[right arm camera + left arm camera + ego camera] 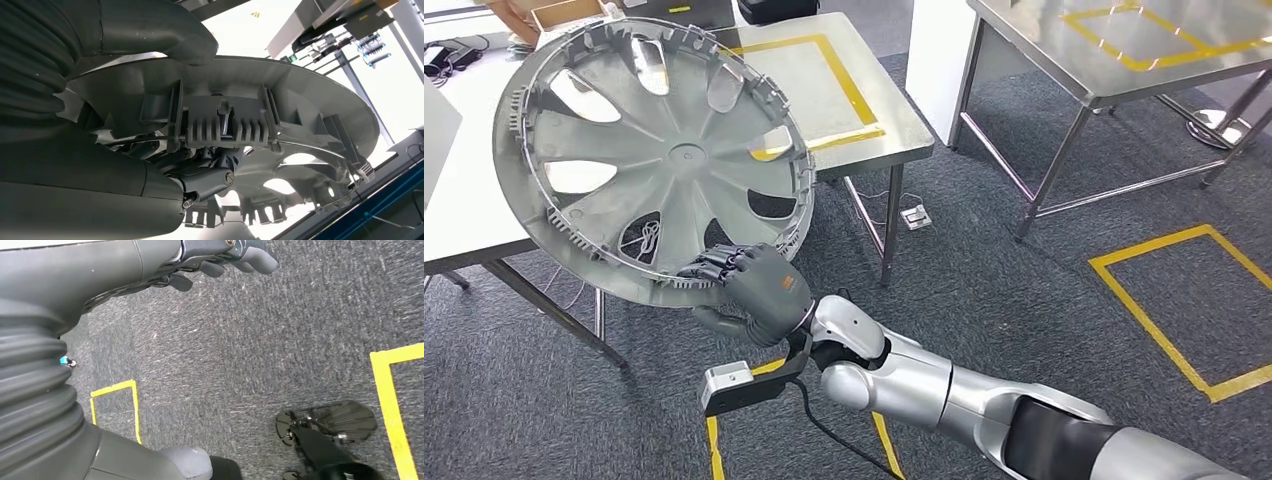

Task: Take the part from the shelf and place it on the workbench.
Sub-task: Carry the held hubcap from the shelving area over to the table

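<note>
- The wheel cover (664,150) is tilted with its ribbed inner side toward the head camera. It hides a large part of the steel table (894,120) and the white table (464,215) behind it.
- In the right wrist view the wheel cover (280,115) crowds the frame; its far rim is cut off by bright glare, and the background shapes are hard to make out.
- The right hand (759,290) grasps the wheel cover at its lower rim, dark fingers (714,265) curled over the edge and the thumb underneath. The cover is held up in the air above the grey carpet (1024,270), in front of both tables.
- In the right wrist view the thumb (150,30) presses on the rim's outer face.
- The left hand (220,260) hangs over the carpet (250,340), fingers loosely curled and apart, holding nothing; its upper part is cut off by the frame edge.
- Yellow tape (1164,310) marks squares on the floor.
</note>
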`<state>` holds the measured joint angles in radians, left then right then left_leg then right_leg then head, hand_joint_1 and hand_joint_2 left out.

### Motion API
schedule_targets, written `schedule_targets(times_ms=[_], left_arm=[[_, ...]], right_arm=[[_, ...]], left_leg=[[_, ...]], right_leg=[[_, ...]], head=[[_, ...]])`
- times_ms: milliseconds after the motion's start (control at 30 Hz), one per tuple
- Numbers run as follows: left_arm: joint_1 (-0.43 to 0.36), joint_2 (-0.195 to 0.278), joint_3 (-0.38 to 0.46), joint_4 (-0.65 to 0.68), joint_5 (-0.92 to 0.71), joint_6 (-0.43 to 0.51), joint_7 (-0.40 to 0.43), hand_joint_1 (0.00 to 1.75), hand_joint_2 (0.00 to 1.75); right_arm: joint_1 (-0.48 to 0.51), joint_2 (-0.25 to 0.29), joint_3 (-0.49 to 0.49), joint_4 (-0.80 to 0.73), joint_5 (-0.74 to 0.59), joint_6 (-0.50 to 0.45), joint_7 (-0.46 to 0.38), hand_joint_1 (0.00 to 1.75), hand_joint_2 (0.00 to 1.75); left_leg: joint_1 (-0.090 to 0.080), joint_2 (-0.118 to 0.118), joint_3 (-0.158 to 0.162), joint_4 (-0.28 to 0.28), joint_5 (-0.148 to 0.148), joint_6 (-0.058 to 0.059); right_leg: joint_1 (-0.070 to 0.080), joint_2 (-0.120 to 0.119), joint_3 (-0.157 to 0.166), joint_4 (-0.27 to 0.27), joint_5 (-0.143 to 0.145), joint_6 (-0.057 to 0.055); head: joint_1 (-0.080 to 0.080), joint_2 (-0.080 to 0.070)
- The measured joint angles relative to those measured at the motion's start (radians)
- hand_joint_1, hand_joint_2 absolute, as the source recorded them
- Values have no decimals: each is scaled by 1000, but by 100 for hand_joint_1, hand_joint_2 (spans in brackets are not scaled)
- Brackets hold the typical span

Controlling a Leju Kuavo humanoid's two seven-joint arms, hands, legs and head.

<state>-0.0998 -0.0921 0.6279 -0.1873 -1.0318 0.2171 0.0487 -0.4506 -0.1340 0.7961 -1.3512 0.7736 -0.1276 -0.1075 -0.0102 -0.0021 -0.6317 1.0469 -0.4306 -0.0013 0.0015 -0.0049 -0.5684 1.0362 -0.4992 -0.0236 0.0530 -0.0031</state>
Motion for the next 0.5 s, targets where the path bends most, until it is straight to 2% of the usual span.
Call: schedule_targets(times_ms=[100, 167, 200, 267, 300, 333, 367, 433, 500], left_arm=[[0, 0, 0, 0, 0, 0, 0, 0, 175], [0, 1, 0, 0, 0, 0, 0, 0, 175], [-1, 1, 0, -1, 0, 0, 0, 0, 175], [-1, 0, 0, -1, 0, 0, 1, 0, 175], [0, 0, 0, 0, 0, 0, 1, 0, 175], [2, -1, 0, 0, 0, 0, 1, 0, 175], [3, -1, 0, 0, 0, 0, 1, 0, 175], [4, -1, 0, 0, 0, 0, 1, 0, 175], [3, -1, 0, 0, 0, 0, 0, 0, 175]], right_arm=[[1, 0, 0, 0, 0, 0, 0, 175, 175], [0, 0, 0, 0, -1, 0, 1, 175, 175], [-1, 0, 0, 0, -1, 0, 0, 175, 175], [0, 0, 0, 0, 1, 0, -1, 175, 175], [1, 0, 0, 0, 1, 0, -1, 175, 175], [2, 0, 0, 0, 1, 0, 0, 175, 175], [3, 0, 0, 0, 0, 1, 1, 175, 175], [4, 0, 0, 0, -1, 1, 1, 175, 175], [4, 1, 0, 1, 0, 0, -1, 175, 175]], left_leg=[[-1, -2, 18, -27, -8, 14], [5, -5, 33, -36, -9, 24], [8, -5, 37, -38, -10, 28], [9, -6, 41, -36, -16, 31], [10, -7, 43, -35, -20, 30], [11, -7, 46, -33, -24, 28], [13, -8, 50, -30, -30, 25], [17, -11, 57, -21, -43, 15], [18, -13, 58, -13, -54, 1]], right_leg=[[-2, -1, 2, 8, 8, 18], [-2, 1, -16, 50, -13, 27], [-4, 2, -43, 97, -37, 32], [-8, 4, -116, 218, -87, 43], [-11, 4, -146, 259, -96, 47], [-13, 4, -160, 266, -85, 51], [-16, 4, -156, 236, -55, 54], [-21, 4, -109, 107, 26, 59], [-18, 5, -75, 18, 51, 50]], head=[[2, 0], [3, 0], [4, 0], [6, 0], [6, 0], [6, 0], [6, 0], [6, 0], [6, 0]])
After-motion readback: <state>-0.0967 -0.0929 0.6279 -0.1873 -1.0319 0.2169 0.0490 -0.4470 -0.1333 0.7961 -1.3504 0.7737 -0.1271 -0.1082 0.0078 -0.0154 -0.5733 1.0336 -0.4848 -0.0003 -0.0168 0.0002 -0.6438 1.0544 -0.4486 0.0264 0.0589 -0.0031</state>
